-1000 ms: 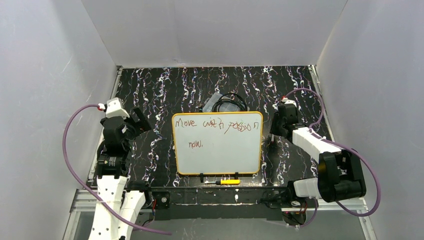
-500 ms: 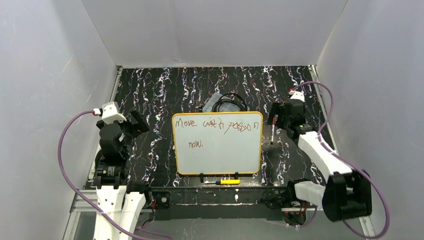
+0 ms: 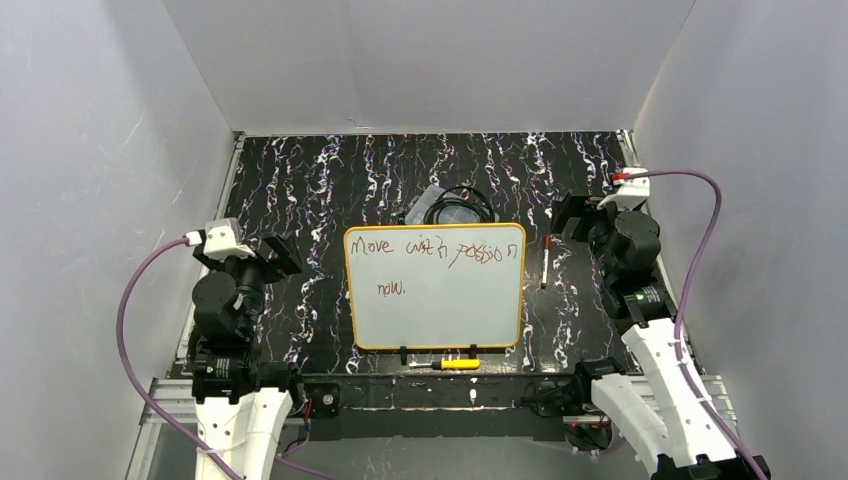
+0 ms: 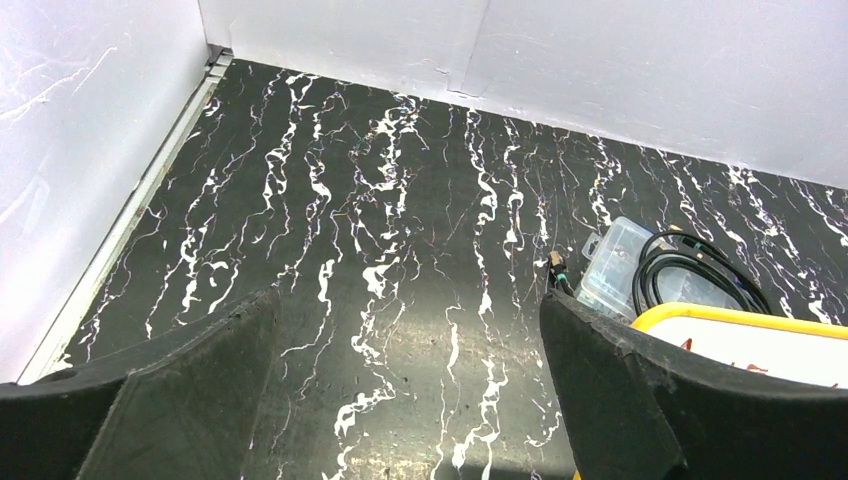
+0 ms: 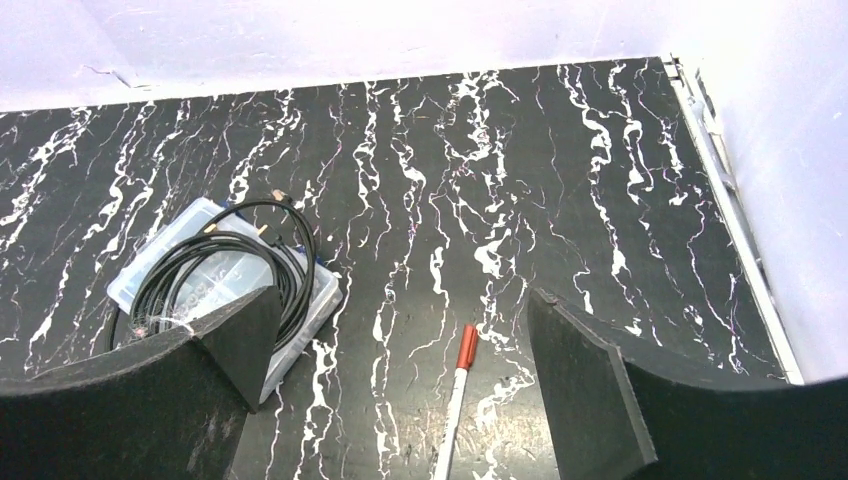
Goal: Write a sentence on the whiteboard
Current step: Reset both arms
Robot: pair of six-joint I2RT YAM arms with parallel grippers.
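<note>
Yellow-rimmed whiteboard (image 3: 450, 310) between left claw (image 3: 280, 256) and right claw (image 3: 565, 212), touching neither.

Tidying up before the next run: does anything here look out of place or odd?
The marker lying loose on the table, just right of the whiteboard and not touching it. The sentence runs unevenly; nothing looks spilled or damaged.
</note>
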